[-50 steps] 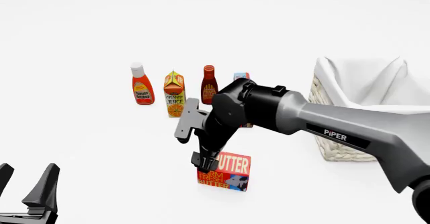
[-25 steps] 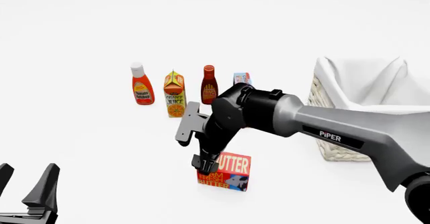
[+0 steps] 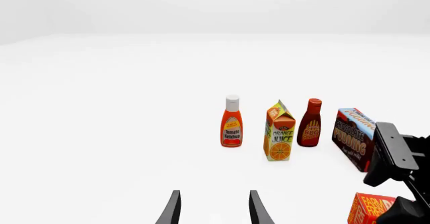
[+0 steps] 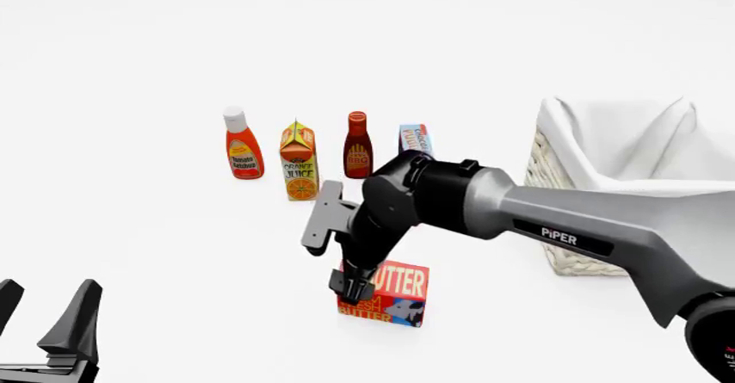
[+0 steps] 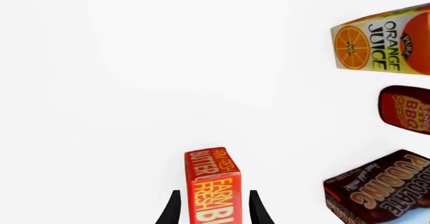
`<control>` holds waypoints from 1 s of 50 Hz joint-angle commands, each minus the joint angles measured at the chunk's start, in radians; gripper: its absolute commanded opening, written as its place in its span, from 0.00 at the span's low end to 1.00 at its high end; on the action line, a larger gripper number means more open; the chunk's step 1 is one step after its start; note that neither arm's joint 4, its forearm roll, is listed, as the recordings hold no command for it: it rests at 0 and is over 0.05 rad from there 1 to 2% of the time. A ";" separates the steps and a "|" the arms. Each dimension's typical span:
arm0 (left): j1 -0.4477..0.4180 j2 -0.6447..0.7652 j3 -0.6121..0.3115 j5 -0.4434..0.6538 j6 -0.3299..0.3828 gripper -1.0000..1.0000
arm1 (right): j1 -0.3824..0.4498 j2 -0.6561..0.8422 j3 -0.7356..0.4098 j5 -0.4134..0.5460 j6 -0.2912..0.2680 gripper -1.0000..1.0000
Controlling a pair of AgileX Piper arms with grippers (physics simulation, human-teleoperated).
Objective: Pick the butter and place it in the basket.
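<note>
Standing on the white table (image 4: 138, 254) are five groceries and one basket (image 4: 597, 142): one butter box (image 4: 397, 293), one ketchup bottle (image 4: 240, 145), one orange juice carton (image 4: 299, 161), one barbecue sauce bottle (image 4: 357, 145) and one chocolate pudding box (image 3: 354, 138). Two grippers are seen. The butter box is found upright on the near middle of the table, in front of the row of other groceries and to the left of the basket. The right gripper (image 5: 212, 209) is lowered over the butter box, and in the right wrist view its two fingers are seen spread on either side of the box's narrow face; whether the pads touch the cardboard cannot be told. The left gripper (image 4: 46, 323) is held at the near left corner of the front view, its fingers spread apart with nothing between them. The ketchup bottle, juice carton and sauce bottle are lined up left to right behind the butter box, apart from it; the pudding box is set at the right end of the row and is mostly hidden behind the right arm (image 4: 552, 228) in the front view. The right arm is stretched across from the right, passing in front of the basket's near left corner. The basket is placed at the right edge of the front view, lined with white cloth, its far right side cut off. Bare table is seen to the left of the butter box and beyond the row.
</note>
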 commanded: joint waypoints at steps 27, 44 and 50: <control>0.000 0.000 0.000 0.000 0.000 1.00 | -0.014 0.012 0.029 -0.034 0.005 1.00; 0.000 0.000 0.000 0.000 0.000 1.00 | -0.013 0.024 0.026 -0.043 0.008 1.00; 0.000 0.000 0.000 0.000 0.000 1.00 | -0.014 0.033 0.029 -0.053 0.008 1.00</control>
